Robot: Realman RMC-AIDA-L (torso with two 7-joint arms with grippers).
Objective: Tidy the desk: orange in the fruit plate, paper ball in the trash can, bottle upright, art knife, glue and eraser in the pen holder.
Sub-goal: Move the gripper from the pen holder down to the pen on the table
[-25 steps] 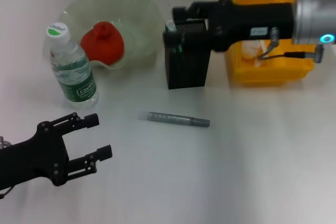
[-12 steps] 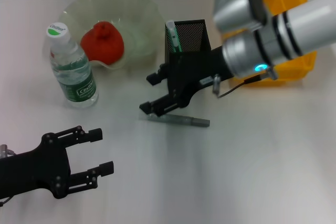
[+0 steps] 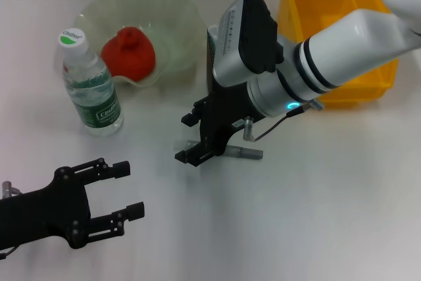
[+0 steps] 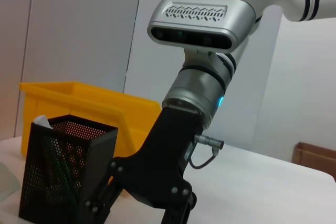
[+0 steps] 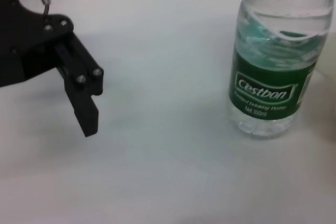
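Note:
The grey art knife [image 3: 248, 153] lies on the white desk in front of the black mesh pen holder [image 3: 213, 70]. My right gripper [image 3: 189, 137] is low over the knife's left end, open, one finger on each side. My left gripper [image 3: 128, 189] hovers open and empty at the near left. The orange [image 3: 128, 51] rests in the pale green fruit plate [image 3: 177, 18]. The bottle [image 3: 92, 83] stands upright beside the plate. The yellow trash can [image 3: 342, 4] sits at the back right. A white-tipped item [image 4: 42, 123] stands in the holder. Paper ball, glue and eraser are hidden.
The right arm's silver and white forearm [image 3: 316, 57] crosses over the pen holder and part of the trash can. The right wrist view shows the bottle [image 5: 278, 66] and a left gripper finger [image 5: 79, 93] above bare desk.
The right arm has swung from above the pen holder down and forward to the art knife. The left gripper has shifted only slightly.

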